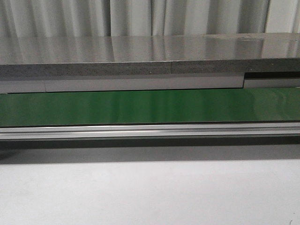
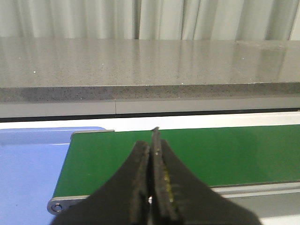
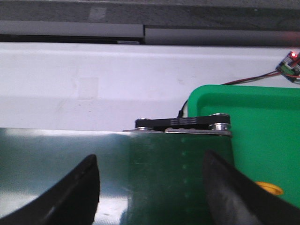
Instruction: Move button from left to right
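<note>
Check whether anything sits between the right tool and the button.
Nothing visible does. An orange-yellow cap, probably the button, shows against the green tray, just beside the open right tool. One of that tool's own fingers hides part of it, so the rest of the button cannot be seen.

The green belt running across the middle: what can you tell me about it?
The green belt is a smooth, slightly glossy conveyor band lying flat and level across the front view, with a silver metal rail along its near edge. Nothing sits on the stretch shown. Its left end curves round a roller beside a blue tray; its right end stops at a green tray.
</note>
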Tool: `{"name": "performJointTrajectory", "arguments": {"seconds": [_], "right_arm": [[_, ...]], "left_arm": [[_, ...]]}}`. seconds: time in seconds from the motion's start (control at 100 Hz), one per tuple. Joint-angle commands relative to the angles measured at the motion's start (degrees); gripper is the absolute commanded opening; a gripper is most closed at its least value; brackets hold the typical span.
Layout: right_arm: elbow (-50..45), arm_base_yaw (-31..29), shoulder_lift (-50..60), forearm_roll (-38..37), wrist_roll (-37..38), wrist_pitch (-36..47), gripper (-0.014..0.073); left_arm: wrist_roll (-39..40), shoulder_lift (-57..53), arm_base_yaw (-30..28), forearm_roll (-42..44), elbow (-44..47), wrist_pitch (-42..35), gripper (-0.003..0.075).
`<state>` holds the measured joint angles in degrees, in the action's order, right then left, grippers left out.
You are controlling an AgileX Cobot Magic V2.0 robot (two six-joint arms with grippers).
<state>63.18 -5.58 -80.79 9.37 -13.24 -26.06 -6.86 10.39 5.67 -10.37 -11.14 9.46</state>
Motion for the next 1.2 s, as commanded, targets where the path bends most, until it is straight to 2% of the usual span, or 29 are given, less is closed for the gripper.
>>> {"name": "performJointTrajectory", "arguments": {"seconds": [0.0,0.36,0.54,0.8,0.94,1.19], "right_arm": [[-3.36,1.46,6.46,0.64,-0.11,6.96,0.0477],[-26.39,3.01,29.68,2.78,-0.11,16.5,0.0476],[-31.51,3.01,41.73,4.03,-0.11,15.04,0.0476],[-33.67,3.01,56.41,5.17,-0.11,7.73,0.0461],[-33.67,3.01,60.62,5.12,-0.11,5.17,0.0334],[-33.67,3.01,61.43,5.12,-0.11,5.01,-0.0022]], "left_arm": [[-0.17,0.52,0.47,-0.71,-1.71,-4.38,-0.002],[-0.17,0.52,0.47,-0.71,-1.71,-4.38,-0.002],[-0.17,0.52,0.47,-0.71,-1.71,-4.38,-0.002],[-0.17,0.52,0.47,-0.71,-1.71,-4.38,-0.002],[-0.17,0.52,0.47,-0.71,-1.71,-4.38,-0.002],[-0.17,0.52,0.47,-0.71,-1.71,-4.38,-0.002]]}}
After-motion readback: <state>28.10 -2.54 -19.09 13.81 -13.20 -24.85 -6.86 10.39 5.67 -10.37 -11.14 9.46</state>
